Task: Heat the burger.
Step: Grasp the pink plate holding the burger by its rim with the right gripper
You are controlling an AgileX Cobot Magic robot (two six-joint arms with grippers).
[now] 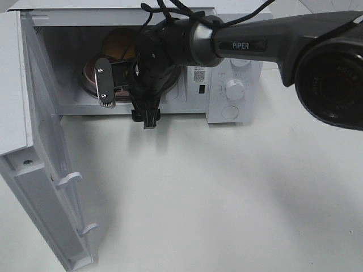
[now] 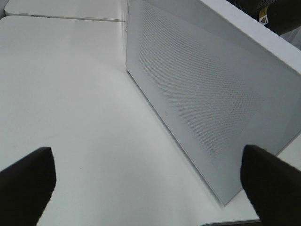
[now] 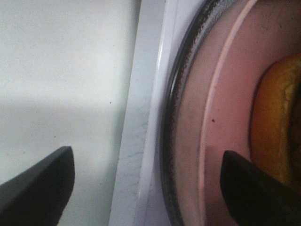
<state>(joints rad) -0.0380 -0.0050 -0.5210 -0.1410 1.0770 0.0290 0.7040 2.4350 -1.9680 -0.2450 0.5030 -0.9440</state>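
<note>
The burger (image 1: 118,45) sits on a round pink plate (image 1: 88,76) inside the open microwave (image 1: 235,34). My right gripper (image 1: 126,107) reaches across to the oven's opening and hangs just in front of the plate. In the right wrist view its jaws (image 3: 148,188) stand wide open and grip nothing. Between them lie the pink plate's rim (image 3: 225,117) and the oven's white sill (image 3: 141,117), with the burger's golden bun (image 3: 277,136) just beyond. My left gripper (image 2: 148,183) is open and empty beside the outer face of the microwave door (image 2: 202,94); the exterior high view does not show it.
The microwave door (image 1: 39,170) swings out to the left, its edge reaching toward the table's front. A white control panel with knobs (image 1: 234,88) is right of the cavity. The glass turntable's dark rim (image 3: 171,117) rings the plate. The right arm (image 1: 283,42) spans the upper right.
</note>
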